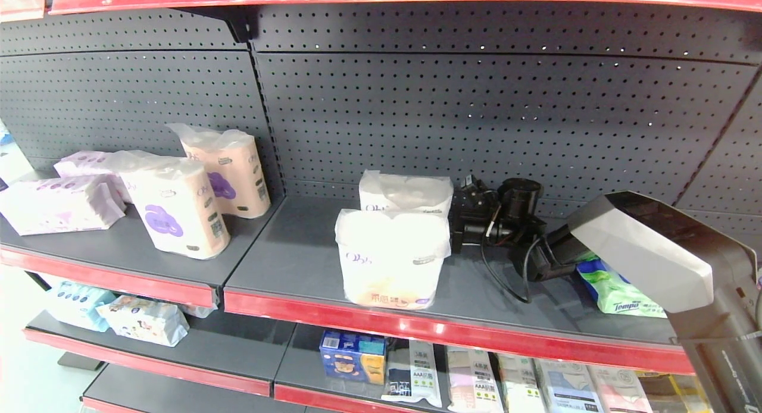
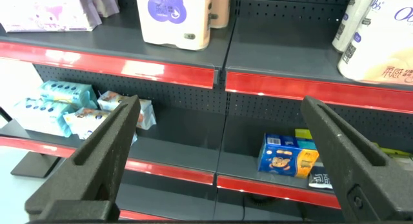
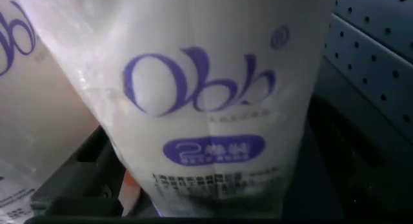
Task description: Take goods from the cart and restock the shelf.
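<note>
Paper-roll pack (image 3: 213, 101) sits close against the right gripper (image 1: 459, 213); clamped or not, I cannot tell. Head view sets it rear on the shelf (image 1: 297, 246), bare board leftward. Left gripper (image 2: 219, 104) gapes wide.

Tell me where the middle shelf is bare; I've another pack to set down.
Bare patch: shelf between the front roll pack and the front white pack. A wider strip lies between that pack and the green pack, with the right gripper and cable in it. The left bay is crowded.
</note>
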{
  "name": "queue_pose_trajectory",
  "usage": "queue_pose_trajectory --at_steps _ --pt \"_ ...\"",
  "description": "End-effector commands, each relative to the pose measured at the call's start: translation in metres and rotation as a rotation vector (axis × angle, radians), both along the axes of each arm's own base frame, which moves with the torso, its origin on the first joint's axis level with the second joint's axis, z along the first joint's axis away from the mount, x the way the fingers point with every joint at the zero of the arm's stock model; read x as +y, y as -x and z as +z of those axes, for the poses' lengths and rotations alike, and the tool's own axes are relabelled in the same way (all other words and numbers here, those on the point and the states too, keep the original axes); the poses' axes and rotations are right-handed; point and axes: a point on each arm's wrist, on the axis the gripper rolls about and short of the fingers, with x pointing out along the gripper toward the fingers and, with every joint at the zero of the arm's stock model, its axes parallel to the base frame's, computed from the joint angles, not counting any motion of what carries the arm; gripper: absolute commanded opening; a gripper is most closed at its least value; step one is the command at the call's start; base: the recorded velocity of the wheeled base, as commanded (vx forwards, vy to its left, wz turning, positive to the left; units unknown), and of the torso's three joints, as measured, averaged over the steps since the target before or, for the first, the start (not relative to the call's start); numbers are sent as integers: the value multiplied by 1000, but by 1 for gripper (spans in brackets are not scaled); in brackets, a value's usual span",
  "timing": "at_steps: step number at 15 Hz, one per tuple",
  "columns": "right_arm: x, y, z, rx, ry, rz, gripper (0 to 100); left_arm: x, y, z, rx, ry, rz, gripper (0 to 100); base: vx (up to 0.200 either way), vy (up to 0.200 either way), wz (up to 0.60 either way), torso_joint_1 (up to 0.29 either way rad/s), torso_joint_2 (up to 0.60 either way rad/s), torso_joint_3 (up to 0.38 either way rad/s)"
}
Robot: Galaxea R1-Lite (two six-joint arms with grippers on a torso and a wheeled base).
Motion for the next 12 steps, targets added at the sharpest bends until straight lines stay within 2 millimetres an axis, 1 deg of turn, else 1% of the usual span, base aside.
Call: queue_pose_trajectory --at_steps 1,8,12 --pt "-4 -1 5 -11 -3 -7 100 0 0 0 1 1 1 100 0 0 0 0 0 0" --pt "-20 3 17 -15 -4 -35 100 0 0 0 1 1 1 100 0 0 0 0 0 0" --pt "-25 10 19 -13 6 -32 100 0 0 0 1 1 1 100 0 0 0 0 0 0"
